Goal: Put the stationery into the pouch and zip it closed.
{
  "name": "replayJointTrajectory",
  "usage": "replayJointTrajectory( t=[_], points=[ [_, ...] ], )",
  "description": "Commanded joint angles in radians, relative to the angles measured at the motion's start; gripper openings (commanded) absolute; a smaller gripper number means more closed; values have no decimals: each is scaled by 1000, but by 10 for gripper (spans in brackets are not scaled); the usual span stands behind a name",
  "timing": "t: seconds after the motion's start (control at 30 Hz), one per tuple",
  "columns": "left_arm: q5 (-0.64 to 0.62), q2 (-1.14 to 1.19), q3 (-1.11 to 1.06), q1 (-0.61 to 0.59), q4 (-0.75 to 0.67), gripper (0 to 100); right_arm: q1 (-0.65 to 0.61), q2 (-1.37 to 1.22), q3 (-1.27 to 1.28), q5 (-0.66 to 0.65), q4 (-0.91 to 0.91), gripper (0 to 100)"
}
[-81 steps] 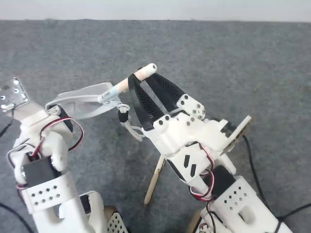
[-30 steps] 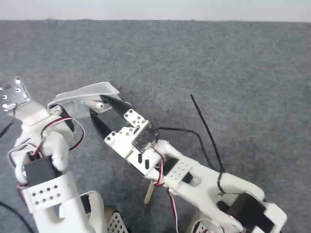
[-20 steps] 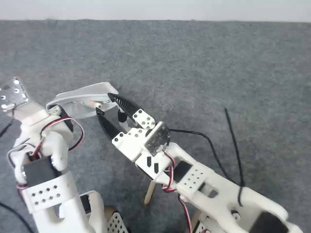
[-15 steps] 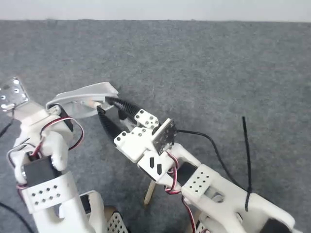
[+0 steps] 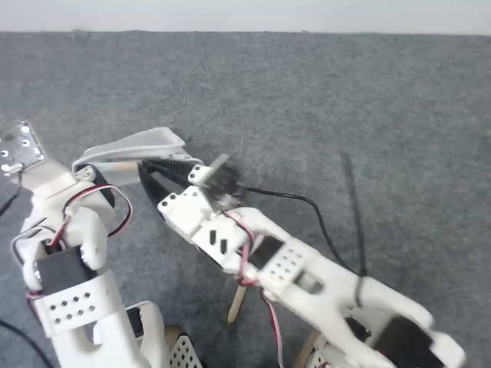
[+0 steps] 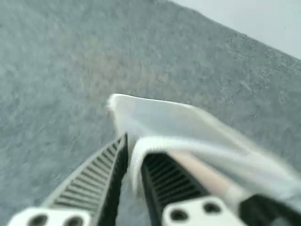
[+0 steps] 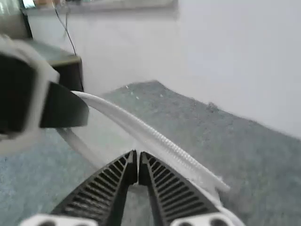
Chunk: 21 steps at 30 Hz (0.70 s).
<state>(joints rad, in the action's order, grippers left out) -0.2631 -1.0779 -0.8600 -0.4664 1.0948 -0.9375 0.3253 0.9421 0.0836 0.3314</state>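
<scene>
the left gripper (image 6: 131,146) pinches the rim of the pouch (image 6: 188,125) tight, holding it up so the other arm can reach it. a pen (image 6: 207,176) lies inside, just past that grip. the right gripper (image 7: 138,157) is squeezed closed, tips right at the zip edge (image 7: 155,137), maybe to pull it.

The pouch (image 6: 188,127) clamped in the left gripper (image 6: 130,141) is a translucent, milky white, and its ribbed zip strip (image 7: 155,139) beside the right gripper (image 7: 137,157) is a brighter white. A peach-beige pen (image 6: 207,176) shows through it. Both grippers have black fingers (image 6: 162,181) with a fine ridged pattern, on white bodies. The carpet (image 5: 345,100) under them is mottled grey. Below the right arm lies a pale tan wooden stick (image 5: 238,300). A black cable (image 5: 307,211) runs behind the right gripper.
</scene>
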Motion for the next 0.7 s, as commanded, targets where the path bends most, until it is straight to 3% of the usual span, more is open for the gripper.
replayJointTrajectory(
  t=[0.0, 0.33, 0.67],
  points=[
    [-14, -9, 10, 3, -37, 12, 30, 18, -54, 8, -76, 7],
    [-14, -9, 10, 3, -35, 12, 28, 331, -2, 8, -332, 7],
    [-15, -9, 10, 2, -35, 12, 116, 751, -80, 8, -800, 10]
  ],
)
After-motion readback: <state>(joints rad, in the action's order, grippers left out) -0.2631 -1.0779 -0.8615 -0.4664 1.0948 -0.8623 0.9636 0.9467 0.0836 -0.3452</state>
